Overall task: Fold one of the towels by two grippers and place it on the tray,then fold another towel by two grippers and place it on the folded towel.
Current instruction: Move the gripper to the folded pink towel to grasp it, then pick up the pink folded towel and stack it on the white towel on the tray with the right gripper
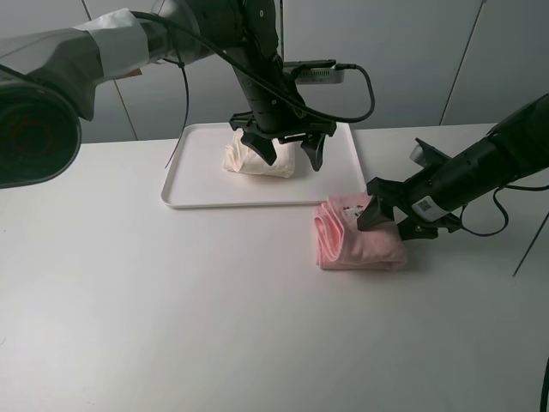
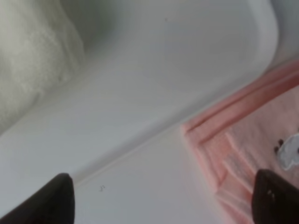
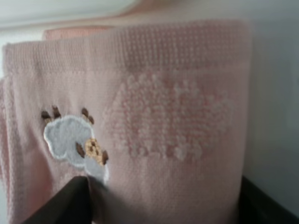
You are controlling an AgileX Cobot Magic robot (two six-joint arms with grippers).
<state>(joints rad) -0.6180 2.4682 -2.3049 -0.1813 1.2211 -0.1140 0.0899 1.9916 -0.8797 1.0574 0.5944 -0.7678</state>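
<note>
Item 1: folded pink terry towel (image 1: 358, 236), lying flat on the white tabletop (image 1: 171, 326), just beside the near right corner of the tray and outside it. Its long axis runs roughly left to right in the high view; the rounded, layered fold edges face left, toward the middle of the table. An embroidered white sheep motif (image 3: 74, 142) sits on the upper face, next to a raised knit patch.

Item 2: folded cream-white towel (image 1: 257, 160), a compact bundle, resting inside the tray toward its rear middle. Its long axis is hard to judge beneath the arm.

Item 3: shallow white rectangular plastic tray (image 1: 206, 193), long side parallel to the table's front edge. Contents: the cream-white towel only; the rest of its floor is bare.

Item 4: left gripper (image 1: 290, 148), black, pointing downward over the tray, well above its front edge, to the right of the cream-white towel; fingers spread wide, nothing between them.

Item 5: right gripper (image 1: 386, 215), black, reaching in low from the right, at the right-hand end of the pink towel. Fingers spread apart, straddling the towel's right-hand edge; whether they press the cloth cannot be told.
</note>
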